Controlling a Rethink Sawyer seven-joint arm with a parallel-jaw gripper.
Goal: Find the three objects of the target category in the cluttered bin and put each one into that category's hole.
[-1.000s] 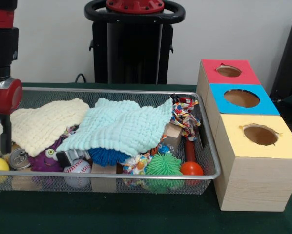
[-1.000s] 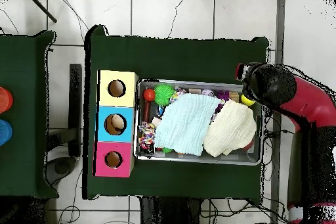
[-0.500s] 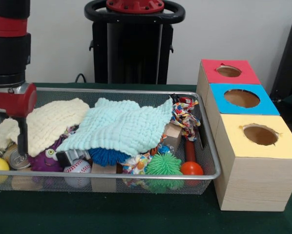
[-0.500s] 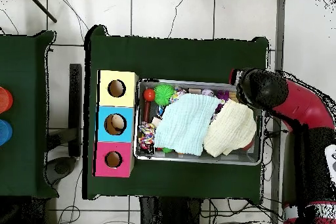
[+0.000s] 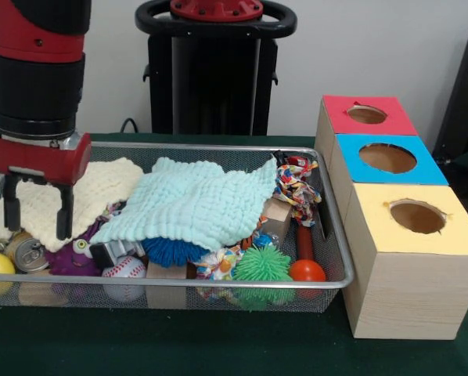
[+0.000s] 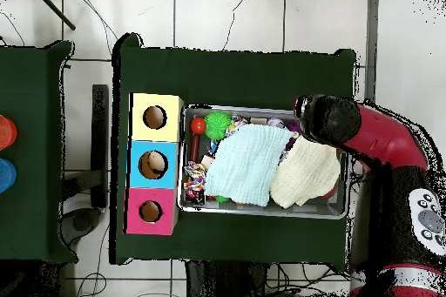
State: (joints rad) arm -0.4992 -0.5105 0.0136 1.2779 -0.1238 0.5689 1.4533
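Shifted rightward over the bin (image 5: 218, 149), tool (image 5: 37, 210) hangs above cream cloth (image 5: 70, 196) — fingers apart, no writing legible.

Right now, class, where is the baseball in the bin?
In the front view, the baseball sits against the bin's near wire wall, left of centre, right of the purple toy and beside a wooden block.

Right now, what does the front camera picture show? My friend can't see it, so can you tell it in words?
The robot's open gripper hangs over a pale yellow cloth at one end of a wire bin crammed with toys. A mint cloth covers the middle, and beside the bin stand red, blue and yellow boxes with holes.
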